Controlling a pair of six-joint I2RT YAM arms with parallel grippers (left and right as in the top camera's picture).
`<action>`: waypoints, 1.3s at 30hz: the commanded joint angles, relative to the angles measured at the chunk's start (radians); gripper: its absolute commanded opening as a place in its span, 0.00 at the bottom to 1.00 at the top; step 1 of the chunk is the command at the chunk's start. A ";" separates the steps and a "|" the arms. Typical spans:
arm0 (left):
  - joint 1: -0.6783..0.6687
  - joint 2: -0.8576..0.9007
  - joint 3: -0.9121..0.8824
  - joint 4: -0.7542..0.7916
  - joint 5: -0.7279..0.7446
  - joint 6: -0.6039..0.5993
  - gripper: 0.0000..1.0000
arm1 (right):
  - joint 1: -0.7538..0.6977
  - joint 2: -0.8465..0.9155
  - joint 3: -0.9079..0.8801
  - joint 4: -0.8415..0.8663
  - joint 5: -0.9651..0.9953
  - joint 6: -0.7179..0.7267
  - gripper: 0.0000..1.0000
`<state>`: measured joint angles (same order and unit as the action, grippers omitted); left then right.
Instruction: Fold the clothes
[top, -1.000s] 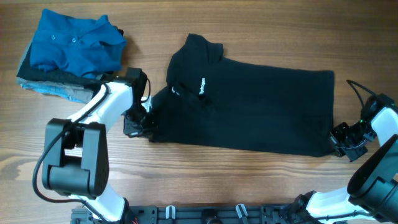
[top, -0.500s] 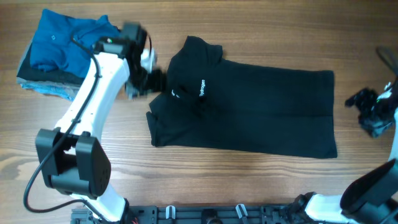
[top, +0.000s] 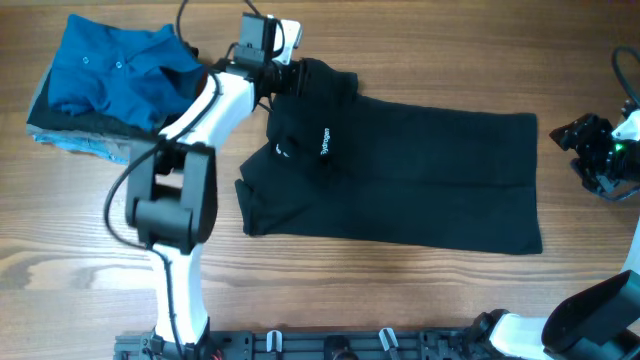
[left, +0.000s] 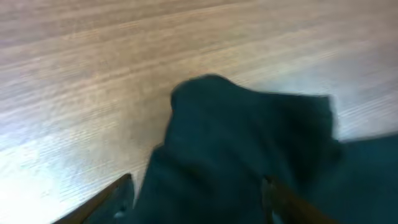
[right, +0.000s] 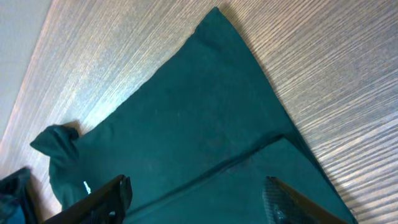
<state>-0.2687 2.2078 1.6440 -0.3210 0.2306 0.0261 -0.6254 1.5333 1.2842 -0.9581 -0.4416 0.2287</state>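
Black polo shirt (top: 420, 185) lies flat on the table (top: 400, 290), sides seemingly folded in, so we judge the crosswise folds remain; our left gripper (top: 293, 78) hangs wide over the far sleeve, our right gripper (top: 583, 150) wide and empty off the hem (top: 535, 180)

We see the left arm (top: 215, 105) stretched far forward, elbow raised, with the left gripper (top: 291, 76) turned rightward, jaws apart and empty. The right arm (top: 600, 305) rises at the right edge, and the right gripper (top: 582, 135) faces inward, fingers (right: 118, 186) likewise spread.
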 joint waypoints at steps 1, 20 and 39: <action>0.002 0.060 0.005 0.126 0.011 0.023 0.71 | -0.002 0.001 0.004 -0.012 -0.022 -0.029 0.69; -0.021 0.172 0.005 0.358 0.079 -0.105 0.05 | -0.002 0.001 0.003 -0.038 0.003 -0.076 0.68; -0.020 -0.128 0.005 -0.060 0.084 -0.057 0.04 | 0.122 0.358 -0.043 0.599 0.016 -0.140 0.59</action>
<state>-0.2882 2.0968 1.6455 -0.3477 0.3023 -0.0505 -0.5232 1.8027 1.2503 -0.4267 -0.4328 0.0734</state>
